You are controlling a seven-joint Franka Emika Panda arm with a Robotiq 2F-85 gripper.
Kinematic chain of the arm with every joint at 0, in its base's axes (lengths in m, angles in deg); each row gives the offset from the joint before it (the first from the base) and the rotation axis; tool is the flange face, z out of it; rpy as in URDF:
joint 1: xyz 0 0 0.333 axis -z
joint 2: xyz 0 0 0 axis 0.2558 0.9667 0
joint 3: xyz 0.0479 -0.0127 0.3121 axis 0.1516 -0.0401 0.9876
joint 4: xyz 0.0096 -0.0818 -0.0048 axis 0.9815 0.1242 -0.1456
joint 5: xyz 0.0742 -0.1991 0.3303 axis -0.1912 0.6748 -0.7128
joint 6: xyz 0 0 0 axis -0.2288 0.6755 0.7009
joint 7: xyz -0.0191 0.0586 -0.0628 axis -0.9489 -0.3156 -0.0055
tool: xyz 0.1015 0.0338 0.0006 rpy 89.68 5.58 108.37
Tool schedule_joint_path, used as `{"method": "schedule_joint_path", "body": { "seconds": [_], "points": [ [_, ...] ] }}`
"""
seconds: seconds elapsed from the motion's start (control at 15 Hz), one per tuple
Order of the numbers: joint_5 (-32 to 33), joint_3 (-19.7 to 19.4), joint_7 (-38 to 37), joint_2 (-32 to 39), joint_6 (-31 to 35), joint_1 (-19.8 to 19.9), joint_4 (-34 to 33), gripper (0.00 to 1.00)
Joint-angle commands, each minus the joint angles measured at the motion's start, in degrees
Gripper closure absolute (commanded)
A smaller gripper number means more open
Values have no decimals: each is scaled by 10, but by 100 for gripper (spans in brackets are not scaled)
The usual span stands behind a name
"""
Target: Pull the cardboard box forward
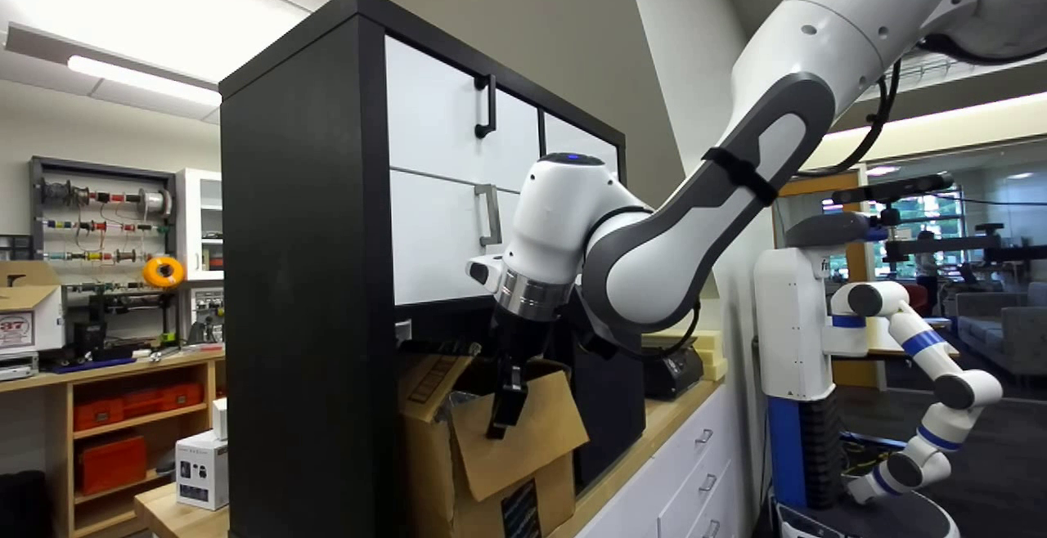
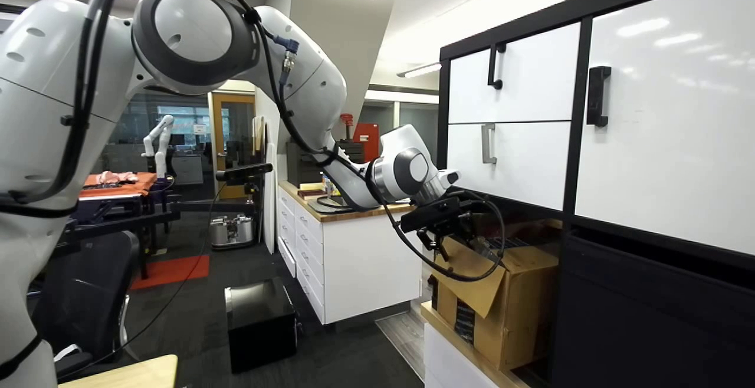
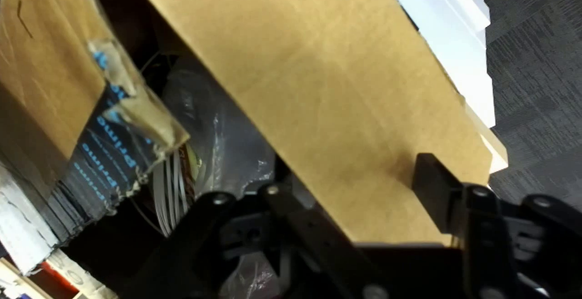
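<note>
My gripper (image 3: 354,176) is spread apart at the near flap (image 1: 540,430) of the cardboard box (image 2: 529,305). Probably bendy, so I'd pinch where it folds; loaded box might drag heavy.

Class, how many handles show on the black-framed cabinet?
3 in an exterior view: black handle upper left, grey handle below it, another black handle on the wide white panel. Others may be hidden.

The cardboard box (image 2: 510,299) tape (image 3: 107,153) reads "Prime", a distant box (image 1: 47,317) "37".
</note>
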Motion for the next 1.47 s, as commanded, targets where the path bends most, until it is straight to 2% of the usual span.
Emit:
{"method": "schedule_joint_path", "body": {
  "seconds": [0.0,0.27,0.53,1.4],
  "points": [
    [-24,7,31,9,25,14,-1,60],
    [-39,10,44,7,34,20,5,81],
    [-56,15,62,-2,46,26,20,92],
    [-54,16,84,-77,121,35,119,91]
  ]
}}
